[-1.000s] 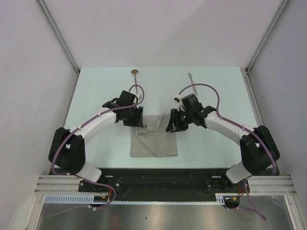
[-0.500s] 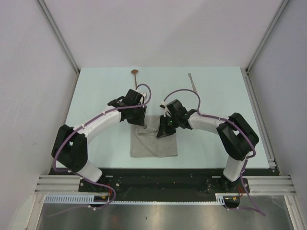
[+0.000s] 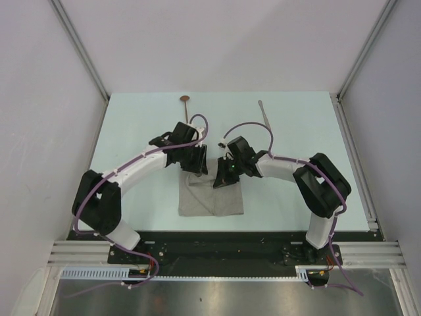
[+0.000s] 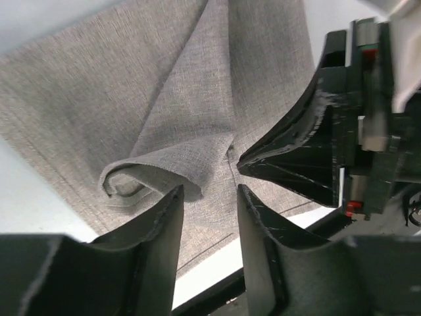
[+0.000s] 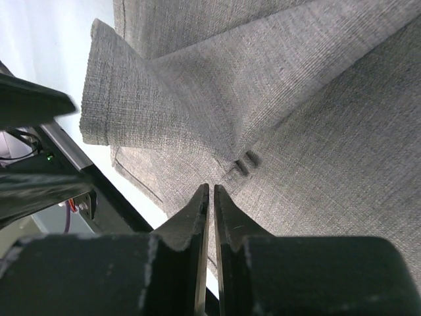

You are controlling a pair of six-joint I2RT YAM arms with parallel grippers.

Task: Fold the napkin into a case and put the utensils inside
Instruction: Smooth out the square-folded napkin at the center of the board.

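Note:
The grey-beige napkin (image 3: pixel 212 201) lies folded on the table between my arms. My right gripper (image 3: pixel 221 181) presses its jaws together over the cloth (image 5: pixel 197 99), with nothing between them. In the left wrist view the right gripper's tips are beside a fold of the napkin (image 4: pixel 197 99). My left gripper (image 3: pixel 197 168) stands open just beside it, its fingers (image 4: pixel 168 217) over the cloth near a curled fold (image 4: pixel 125 181). The copper-bowled spoon (image 3: pixel 186 100) and the silver knife (image 3: pixel 264 112) lie at the far side, untouched.
The pale table (image 3: pixel 131 131) ends at white walls left, right and behind. A black mounting rail (image 3: pixel 217 243) runs along the near edge below the napkin. Both forearms arch inward over the table's middle.
The right arm swung left onto the napkin and its jaws closed empty over the cloth. The left gripper shifted slightly right and narrowed. The fold of cloth between them was already there.

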